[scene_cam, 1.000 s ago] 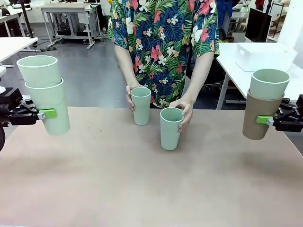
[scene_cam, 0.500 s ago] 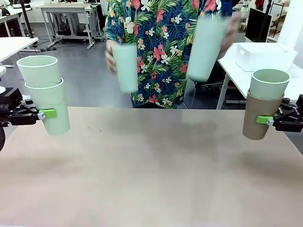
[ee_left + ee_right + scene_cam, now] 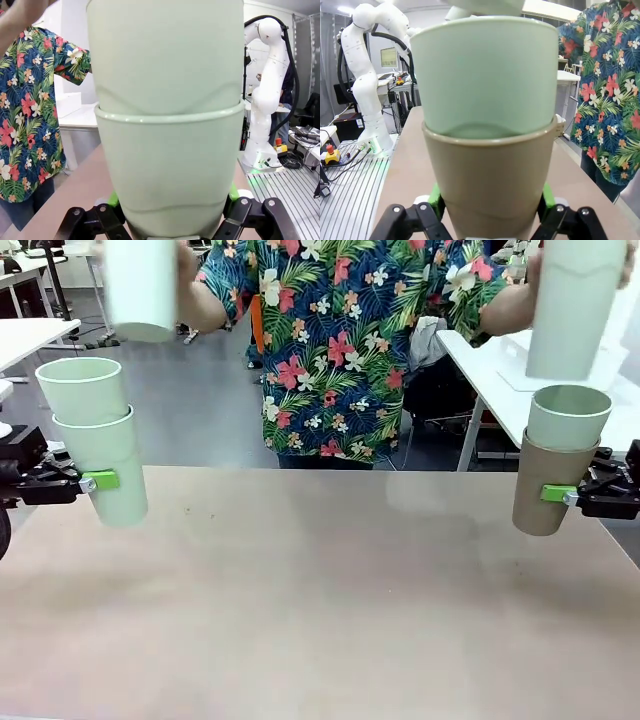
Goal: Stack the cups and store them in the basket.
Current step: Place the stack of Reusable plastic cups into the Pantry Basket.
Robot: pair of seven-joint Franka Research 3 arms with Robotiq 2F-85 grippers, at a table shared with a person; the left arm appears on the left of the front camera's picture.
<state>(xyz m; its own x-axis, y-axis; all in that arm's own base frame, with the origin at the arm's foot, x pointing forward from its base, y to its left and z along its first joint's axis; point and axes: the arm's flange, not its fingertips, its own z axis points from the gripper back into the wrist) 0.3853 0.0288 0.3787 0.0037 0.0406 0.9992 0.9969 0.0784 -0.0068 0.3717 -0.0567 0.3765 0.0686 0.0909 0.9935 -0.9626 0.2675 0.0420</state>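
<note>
At table point(image 3: 320, 620) edges | left claw point(image 3: 105, 482) clamps nested mint cups point(image 3: 100, 440) | right claw point(image 3: 555, 494) clamps tan cup point(image 3: 538, 490) (mint cup point(image 3: 568, 418), seemingly matte, inside)

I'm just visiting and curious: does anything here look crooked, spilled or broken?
Nothing spilled or broken. The nested mint cups in the left gripper and the brown cup holding a mint cup in the right gripper both tilt slightly outward at the top.

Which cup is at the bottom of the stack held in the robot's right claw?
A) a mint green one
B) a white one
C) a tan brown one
C: the right claw grips a tan brown cup, with a mint green cup nested inside it.
</note>
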